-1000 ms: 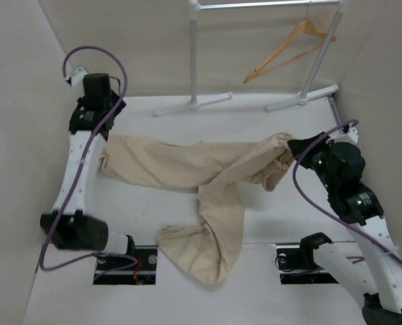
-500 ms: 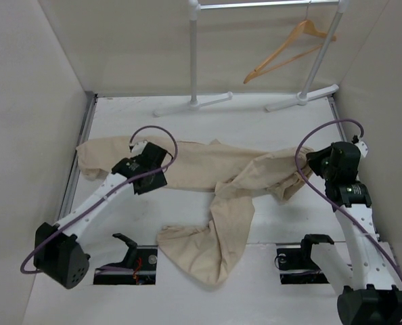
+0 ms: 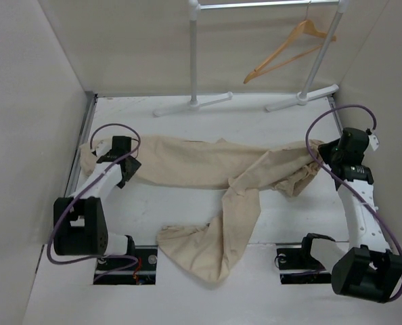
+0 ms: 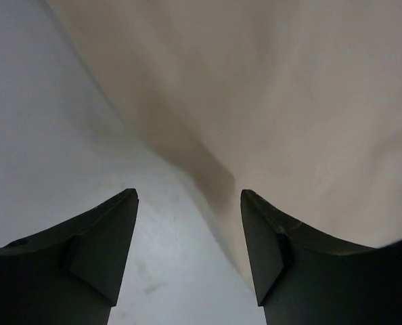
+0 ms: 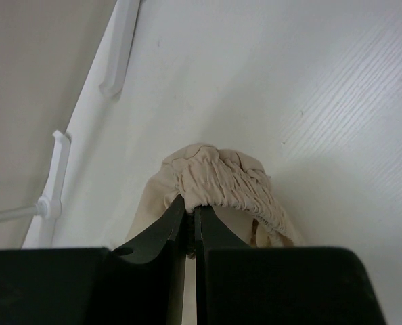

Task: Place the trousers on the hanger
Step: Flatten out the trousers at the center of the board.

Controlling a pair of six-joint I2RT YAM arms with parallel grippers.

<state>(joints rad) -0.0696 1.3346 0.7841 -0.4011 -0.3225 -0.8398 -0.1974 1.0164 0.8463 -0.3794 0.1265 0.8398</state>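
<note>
The beige trousers (image 3: 201, 169) lie stretched across the table, with one leg trailing toward the near edge. My right gripper (image 3: 321, 153) is shut on the gathered elastic waistband (image 5: 228, 183) at the right end and holds it well above the table. My left gripper (image 3: 126, 170) is open at the trousers' left end. In the left wrist view its jaws straddle the cloth's edge (image 4: 289, 122), with bare table under the left finger (image 4: 99, 250). The tan wooden hanger (image 3: 289, 47) hangs on the rack rail at the back right, far from both grippers.
The white rack has two poles (image 3: 194, 54) with feet (image 3: 191, 103) on the table's far side. Beige walls close in on the left and right. The rack's feet also show in the right wrist view (image 5: 120, 47).
My left arm has swung from the far left corner over the trousers and now sits low at their left end. My right gripper has pulled the waistband to the right, stretching the trousers out.
</note>
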